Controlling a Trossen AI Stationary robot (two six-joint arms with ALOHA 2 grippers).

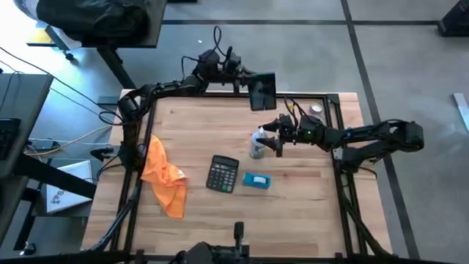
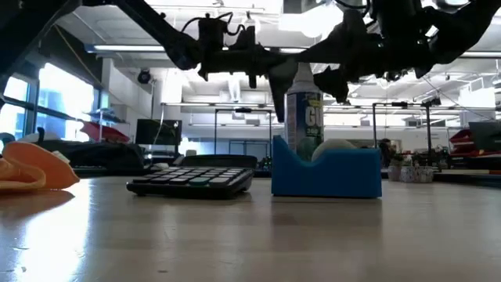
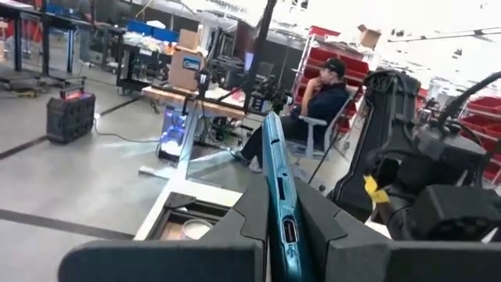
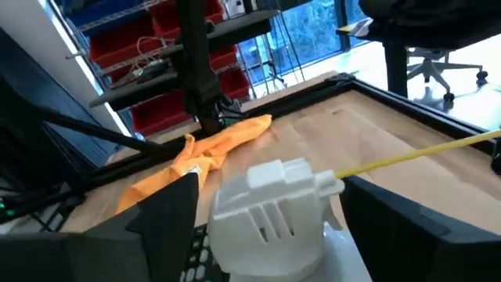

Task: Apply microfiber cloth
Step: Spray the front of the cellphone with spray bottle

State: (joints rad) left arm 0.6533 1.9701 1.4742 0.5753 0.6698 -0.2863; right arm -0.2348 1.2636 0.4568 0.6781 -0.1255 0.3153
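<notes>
The orange microfiber cloth (image 1: 165,176) lies crumpled on the table near its left edge, and no gripper touches it; it also shows in the right wrist view (image 4: 211,145). My left gripper (image 1: 248,78) is over the far edge, shut on a flat teal slab (image 1: 262,92). My right gripper (image 1: 270,139) is open at mid-table. Its fingers stand on either side of the white trigger head (image 4: 274,200) of a spray bottle (image 2: 304,117). I cannot tell whether they touch it. The bottle stands upright. My left gripper pinches the teal slab between its two fingers, one finger on each flat face, at the slab's end nearest the wrist (image 3: 286,235). The fingers reach level from the table's left and lie along the slab. The slab is lifted clear above the far edge.
A black calculator (image 1: 222,174) and a small blue tape dispenser lie side by side in front of the bottle. A black frame (image 1: 344,110) runs around the table's edges. Bare wood lies at the near right. A person sits in the room beyond the table (image 3: 317,106).
</notes>
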